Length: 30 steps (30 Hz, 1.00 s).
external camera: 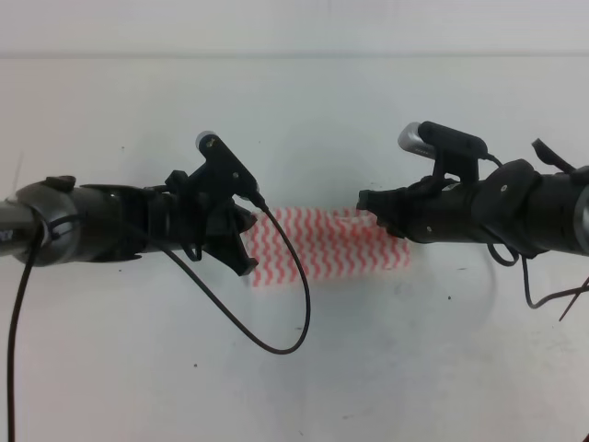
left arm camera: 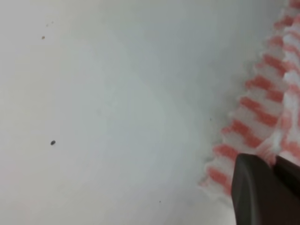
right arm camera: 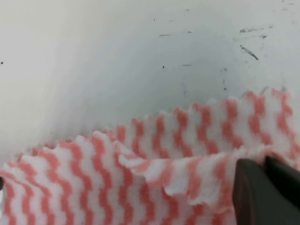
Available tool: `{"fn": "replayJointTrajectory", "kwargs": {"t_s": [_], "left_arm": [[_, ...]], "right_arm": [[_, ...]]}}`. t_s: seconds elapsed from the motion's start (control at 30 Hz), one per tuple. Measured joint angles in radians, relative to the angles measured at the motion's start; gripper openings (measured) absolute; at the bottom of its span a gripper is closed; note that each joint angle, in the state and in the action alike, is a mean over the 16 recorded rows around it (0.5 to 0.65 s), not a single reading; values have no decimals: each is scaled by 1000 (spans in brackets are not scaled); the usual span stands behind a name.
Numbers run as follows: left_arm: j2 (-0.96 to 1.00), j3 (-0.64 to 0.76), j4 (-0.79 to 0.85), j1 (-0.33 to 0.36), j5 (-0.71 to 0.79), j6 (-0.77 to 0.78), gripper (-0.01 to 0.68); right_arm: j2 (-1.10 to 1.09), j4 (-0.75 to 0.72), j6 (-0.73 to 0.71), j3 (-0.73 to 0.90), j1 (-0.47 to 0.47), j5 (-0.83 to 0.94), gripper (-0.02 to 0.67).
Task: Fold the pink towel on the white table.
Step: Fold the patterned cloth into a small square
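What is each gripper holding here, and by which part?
Both hold the pink towel: the left gripper pinches its left edge, the right gripper a raised fold at its right end.

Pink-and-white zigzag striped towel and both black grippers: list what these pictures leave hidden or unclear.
- Exterior high view: both ends of the pink-and-white zigzag striped towel lie under the left gripper and right gripper; their jaws are masked by the arms.
- Left wrist view: the frame's right edge cuts the towel; one dark fingertip is blurred.
- Right wrist view: the fingertip covers the raised fold's end.
- White flat table: its edges, except the back one, fall outside every view.
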Motion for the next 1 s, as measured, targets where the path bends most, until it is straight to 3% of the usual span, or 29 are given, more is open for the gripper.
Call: {"fn": "replayJointTrajectory", "kwargs": {"t_s": [1.0], "left_arm": [[18, 0, 0, 0, -2, 0, -5]], "right_arm": [[25, 0, -2, -8, 1, 3, -16]]}}
